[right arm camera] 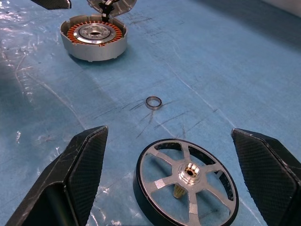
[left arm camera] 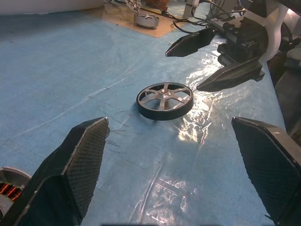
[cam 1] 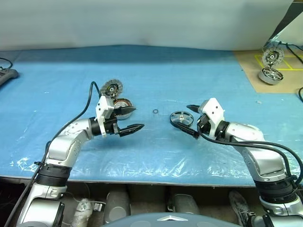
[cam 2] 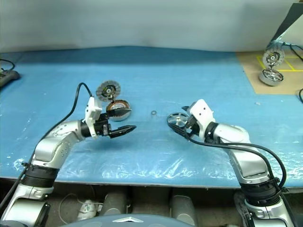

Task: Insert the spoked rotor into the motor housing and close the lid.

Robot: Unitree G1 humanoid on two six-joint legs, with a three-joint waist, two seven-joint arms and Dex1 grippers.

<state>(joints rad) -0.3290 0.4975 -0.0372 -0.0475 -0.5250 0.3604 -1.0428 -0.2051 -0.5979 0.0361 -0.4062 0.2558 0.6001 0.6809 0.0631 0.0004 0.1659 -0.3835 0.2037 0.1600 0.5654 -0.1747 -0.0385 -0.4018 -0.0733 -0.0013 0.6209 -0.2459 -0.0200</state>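
Observation:
The spoked rotor point(right arm camera: 186, 181), a dark-rimmed wheel with silver spokes, lies flat on the blue table cover. My right gripper point(right arm camera: 169, 133) is open, one finger on each side of the rotor and neither touching it. To the left sits the motor housing point(right arm camera: 94, 37) with its copper windings facing up. The ribbed lid point(cam 1: 112, 88) stands tilted up at the housing's far edge. My left gripper point(cam 1: 137, 118) hovers open and empty just in front of the housing, pointing toward the rotor point(left arm camera: 164, 100).
A small metal ring point(cam 1: 155, 111) lies on the cover between housing and rotor. A second motor assembly point(cam 1: 271, 74) rests on a brown board at the back right. A dark device point(cam 1: 7, 75) sits at the far left edge. The table's front edge runs close under both arms.

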